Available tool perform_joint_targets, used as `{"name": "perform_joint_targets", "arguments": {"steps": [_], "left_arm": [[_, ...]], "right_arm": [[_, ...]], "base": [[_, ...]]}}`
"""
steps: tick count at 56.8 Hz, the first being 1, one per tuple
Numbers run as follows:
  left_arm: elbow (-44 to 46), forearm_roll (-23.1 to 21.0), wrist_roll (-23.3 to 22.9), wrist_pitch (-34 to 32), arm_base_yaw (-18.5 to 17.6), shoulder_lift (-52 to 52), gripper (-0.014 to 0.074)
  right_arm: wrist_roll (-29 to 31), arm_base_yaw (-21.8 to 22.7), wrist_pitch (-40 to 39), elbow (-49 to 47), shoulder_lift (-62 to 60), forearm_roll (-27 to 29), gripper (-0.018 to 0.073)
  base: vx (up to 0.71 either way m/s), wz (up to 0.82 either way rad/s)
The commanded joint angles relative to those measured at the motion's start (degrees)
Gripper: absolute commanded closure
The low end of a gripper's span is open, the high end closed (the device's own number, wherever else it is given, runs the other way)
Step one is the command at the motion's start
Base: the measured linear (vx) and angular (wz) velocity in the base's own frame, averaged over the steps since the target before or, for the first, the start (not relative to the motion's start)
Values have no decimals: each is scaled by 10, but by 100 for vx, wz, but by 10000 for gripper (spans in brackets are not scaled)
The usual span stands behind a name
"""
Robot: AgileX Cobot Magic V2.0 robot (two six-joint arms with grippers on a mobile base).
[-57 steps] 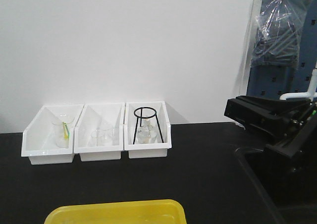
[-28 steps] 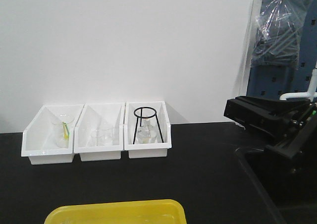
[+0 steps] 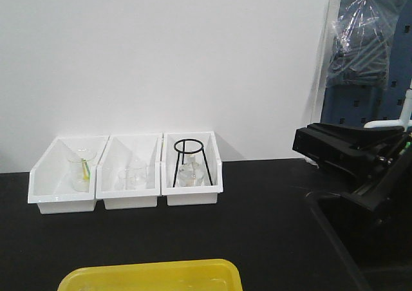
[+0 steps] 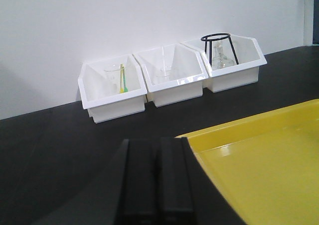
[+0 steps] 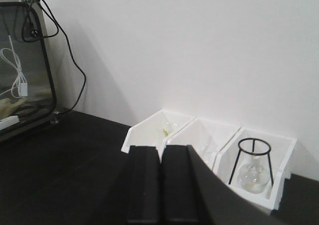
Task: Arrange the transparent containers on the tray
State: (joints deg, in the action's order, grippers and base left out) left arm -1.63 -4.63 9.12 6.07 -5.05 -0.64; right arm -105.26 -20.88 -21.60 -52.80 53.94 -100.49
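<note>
- Your left fingers (image 4: pixel 155 180) sit pressed together, only a thin seam between the two black pads, and they hold nothing.
- Just to the right of those fingers lies the yellow tray (image 4: pixel 259 158), its raised near rim close beside them; whether they touch it you cannot tell. In this view the tray's floor is bare and glossy.
- Your right fingers (image 5: pixel 160 185) are likewise closed flat against each other, with nothing clamped between them.
- Beyond the left fingers, across a stretch of the black bench (image 4: pixel 60 150), three white bins (image 4: pixel 172 75) stand in a row against the white wall, touching side to side.
- The bin nearest the left fingers holds a small glass beaker (image 4: pixel 114 78) with a yellow-green stick leaning in it.
- The middle bin holds clear glassware too faint to name.
- The far bin holds a black wire tripod stand (image 4: pixel 219 46) with a round glass flask under its ring.
- From the right fingers the same bins lie ahead and slightly right, the tripod bin farthest right.
- Left of the right fingers stands a dark-framed glass-fronted cabinet (image 5: pixel 22 65) with a black cable draped from its top corner.
- No test tubes can be made out in any view.
- No labels, brands or writing are readable anywhere.
</note>
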Motion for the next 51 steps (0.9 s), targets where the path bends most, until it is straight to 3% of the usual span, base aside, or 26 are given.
{"name": "perform_joint_targets", "arguments": {"steps": [1,5,8,14,20,23,25,29,35,42,51], "left_arm": [[-18,-3,-1,-49,1,-8,602],[-18,-3,-1,-49,1,-8,602],[-18,-3,-1,-49,1,-8,602],[-18,-3,-1,-49,1,-8,602],[-18,-3,-1,-49,1,-8,602],[-18,-3,-1,-49,1,-8,602],[-18,-3,-1,-49,1,-8,602],[-18,-3,-1,-49,1,-8,602],[-18,-3,-1,-49,1,-8,602],[-18,-3,-1,-49,1,-8,602],[-18,-3,-1,-49,1,-8,602]], "right_arm": [[96,3,34,-16,-1,79,571],[216,3,52,-16,2,172,571],[322,3,83,-16,5,275,571],[597,3,192,-16,10,544,571],[847,4,312,-16,10,773,571],[989,4,376,-16,10,857,571],[1030,4,390,-13,10,885,571],[1062,4,373,8,-2,908,571],[1053,11,276,90,-38,903,571],[1035,49,164,232,-115,927,571],[1038,120,139,391,-237,974,571]], "base": [[0,0],[0,0],[0,0],[0,0],[0,0],[0,0],[0,0],[0,0],[0,0],[0,0],[0,0]]}}
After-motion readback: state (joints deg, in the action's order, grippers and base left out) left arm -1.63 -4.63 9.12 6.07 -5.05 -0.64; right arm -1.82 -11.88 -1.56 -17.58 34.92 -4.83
